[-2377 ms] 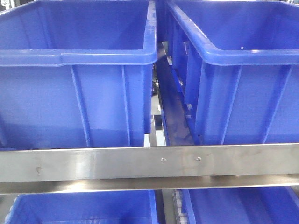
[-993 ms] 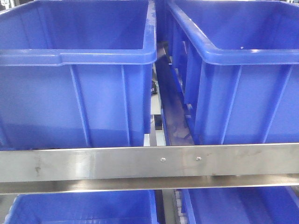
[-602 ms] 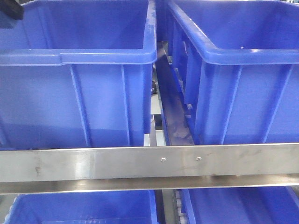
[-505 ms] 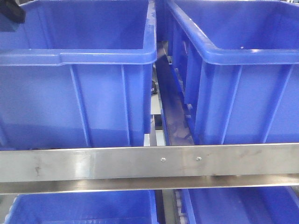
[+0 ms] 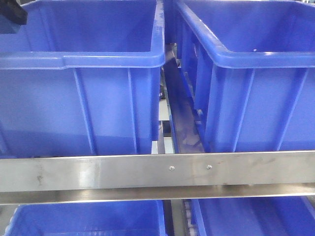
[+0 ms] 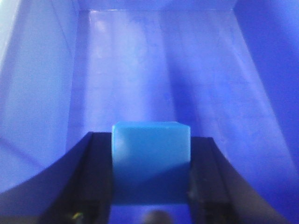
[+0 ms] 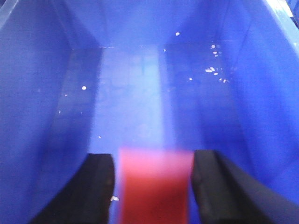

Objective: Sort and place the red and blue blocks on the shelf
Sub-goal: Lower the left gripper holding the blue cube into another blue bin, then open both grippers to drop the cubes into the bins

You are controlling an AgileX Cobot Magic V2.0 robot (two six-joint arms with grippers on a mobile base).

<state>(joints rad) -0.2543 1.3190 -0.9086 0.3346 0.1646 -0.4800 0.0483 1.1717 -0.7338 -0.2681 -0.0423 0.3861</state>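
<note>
Front view: the shelf (image 5: 157, 172) fills the frame, its brushed-metal crossbar carrying two small screws (image 5: 171, 168); above the bar sit two large blue bins side by side, the left bin (image 5: 81, 88) and the right bin (image 5: 256, 88), with a narrow gap between them where a roller track (image 5: 184, 128) runs back; below the bar the rims of two lower bins (image 5: 88, 219) show; compared with the two oldest frames, a dark object (image 5: 12, 14) has come into the top-left corner over the left bin's rim, and it sits about where it was half a second ago; bins and bar have not shifted; part of the blue block shows in that corner.

Left wrist view: the left gripper (image 6: 150, 186) is clamped on the blue block (image 6: 151, 161), its dark fingers (image 6: 96, 177) pressed against both sides of the cube; beneath and beyond lies the bare floor of a blue bin (image 6: 140, 70), walls rising on either side; whether the block touches the floor I cannot tell.

Right wrist view: the right gripper (image 7: 154, 186) has the red block (image 7: 155, 184) between its fingers (image 7: 98, 182); the block is blurred, and a thin gap seems to separate it from the fingers on each side, so whether it is gripped I cannot tell; below is another bin's floor (image 7: 131, 93), dotted with small white specks (image 7: 212, 70).
</note>
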